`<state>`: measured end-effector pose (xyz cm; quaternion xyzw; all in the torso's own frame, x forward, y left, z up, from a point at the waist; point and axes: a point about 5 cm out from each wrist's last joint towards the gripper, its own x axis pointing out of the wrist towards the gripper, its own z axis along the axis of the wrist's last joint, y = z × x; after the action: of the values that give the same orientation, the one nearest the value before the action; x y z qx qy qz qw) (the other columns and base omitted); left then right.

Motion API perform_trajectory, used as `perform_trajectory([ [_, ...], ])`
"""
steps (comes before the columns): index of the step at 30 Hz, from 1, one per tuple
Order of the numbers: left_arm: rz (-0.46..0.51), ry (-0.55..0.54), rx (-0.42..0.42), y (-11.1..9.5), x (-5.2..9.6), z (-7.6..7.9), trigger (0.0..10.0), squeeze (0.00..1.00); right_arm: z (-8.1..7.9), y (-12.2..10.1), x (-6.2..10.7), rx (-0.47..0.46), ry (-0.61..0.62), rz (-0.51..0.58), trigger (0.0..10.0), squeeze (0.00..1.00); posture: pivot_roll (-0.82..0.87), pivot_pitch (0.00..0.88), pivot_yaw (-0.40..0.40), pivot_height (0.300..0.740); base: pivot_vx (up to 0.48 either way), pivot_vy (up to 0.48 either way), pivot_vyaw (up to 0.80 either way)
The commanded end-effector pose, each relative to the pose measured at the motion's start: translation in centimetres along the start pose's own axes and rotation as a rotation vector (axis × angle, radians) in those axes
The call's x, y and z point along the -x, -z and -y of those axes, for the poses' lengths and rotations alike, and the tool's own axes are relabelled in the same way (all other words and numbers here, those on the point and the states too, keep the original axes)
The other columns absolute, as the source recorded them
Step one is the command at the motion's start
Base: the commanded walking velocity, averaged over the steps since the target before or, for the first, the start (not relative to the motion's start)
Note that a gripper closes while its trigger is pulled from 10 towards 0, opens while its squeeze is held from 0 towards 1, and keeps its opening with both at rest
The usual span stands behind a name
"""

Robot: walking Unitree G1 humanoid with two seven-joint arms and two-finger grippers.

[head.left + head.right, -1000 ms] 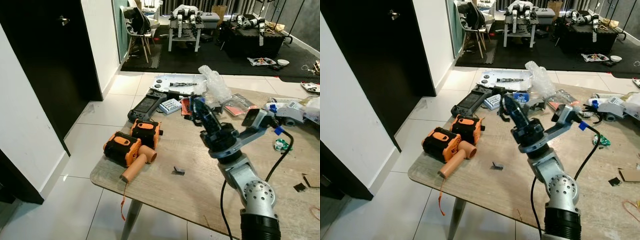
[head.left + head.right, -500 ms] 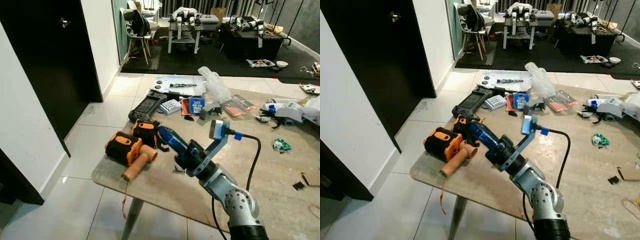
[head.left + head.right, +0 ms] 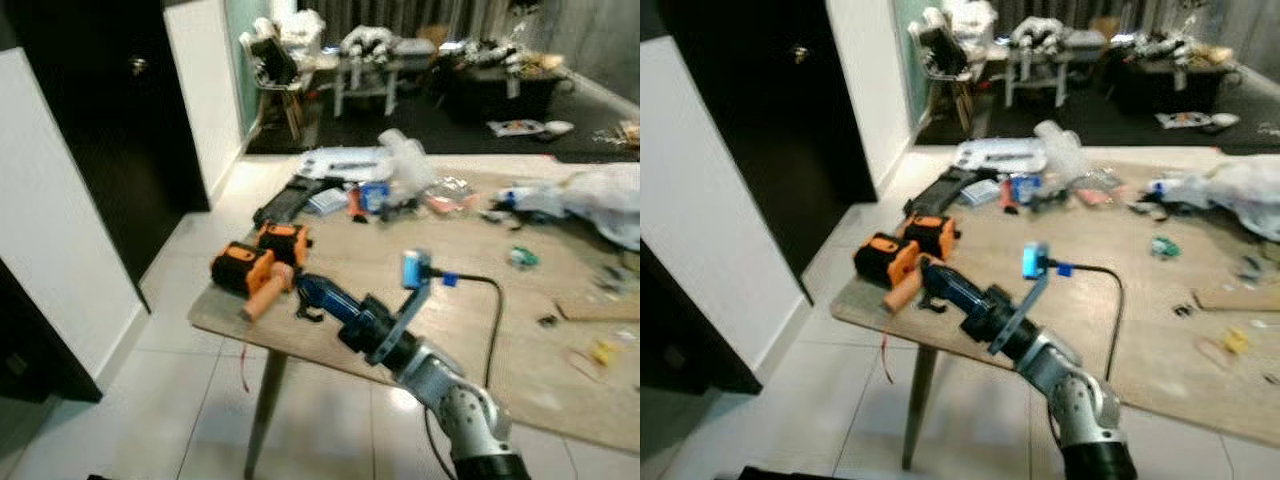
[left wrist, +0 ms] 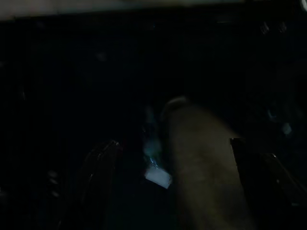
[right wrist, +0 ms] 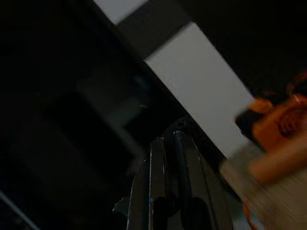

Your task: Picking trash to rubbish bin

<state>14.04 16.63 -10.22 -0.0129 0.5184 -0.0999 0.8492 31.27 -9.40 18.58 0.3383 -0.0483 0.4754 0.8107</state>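
Left eye view: blurred; the right pincer reaches toward the robot's left, over the near left corner of the tabletop.
Right pincer: fingers pressed together in the right wrist view, with a small dark scrap seemingly pinched and hanging at the tips; too blurred to be sure what it is.
Left pincer: arm idle in the dark; it is parted.
Trash: if the scrap is the piece being carried, it sits at the pincer tips, just beside the orange tool.
More trash: a green scrap, a crumpled clear bag and white plastic lie farther back on the tabletop, well apart from the pincer.
Bin: no bin can be made out.
Handling: the scrap looks tiny, light and thin, probably easy to lose from a loose pinch; hold it firmly at the fingertips. The bag would be soft and crushable, best taken by a bunched fold.
Writing: nothing legible; blur hides any labels on the packets at the far edge.
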Motion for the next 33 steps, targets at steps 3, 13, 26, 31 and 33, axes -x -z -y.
perform_trajectory([
  [3, -0.070, 0.003, 0.027, 2.1, 0.2, 0.3, 10.0, 0.00, 0.8, 1.1, -0.4, -0.001, 0.065, -0.058, 10.0, 0.00, -0.11, 0.115, 0.019, 0.740, -0.210, 0.000, -0.26],
  [13, -0.066, 0.007, 0.023, 1.9, 0.2, 0.5, 10.0, 0.00, 2.8, 2.0, 1.6, 0.052, 0.193, -0.127, 10.0, 0.00, -0.12, 0.114, 0.021, 0.740, 0.000, 0.000, -0.79],
  [26, -0.069, 0.018, 0.009, 2.0, 0.1, 0.8, 10.0, 0.00, 5.2, 4.9, 7.2, 0.042, 0.355, -0.275, 10.0, 0.00, -0.13, 0.123, 0.020, 0.740, 0.000, 0.000, -0.79],
  [31, -0.068, 0.018, -0.005, 1.9, 0.1, 0.7, 10.0, 0.00, 6.9, 6.3, 9.5, 0.048, 0.513, -0.330, 10.0, 0.00, -0.13, 0.125, 0.023, 0.740, 0.000, 0.000, -0.79],
  [33, -0.065, 0.019, -0.012, 1.8, 0.1, 0.7, 10.0, 0.00, 7.9, 7.0, 11.0, 0.035, 0.622, -0.340, 10.0, 0.00, -0.14, 0.124, 0.024, 0.740, 0.000, 0.000, -0.79],
])
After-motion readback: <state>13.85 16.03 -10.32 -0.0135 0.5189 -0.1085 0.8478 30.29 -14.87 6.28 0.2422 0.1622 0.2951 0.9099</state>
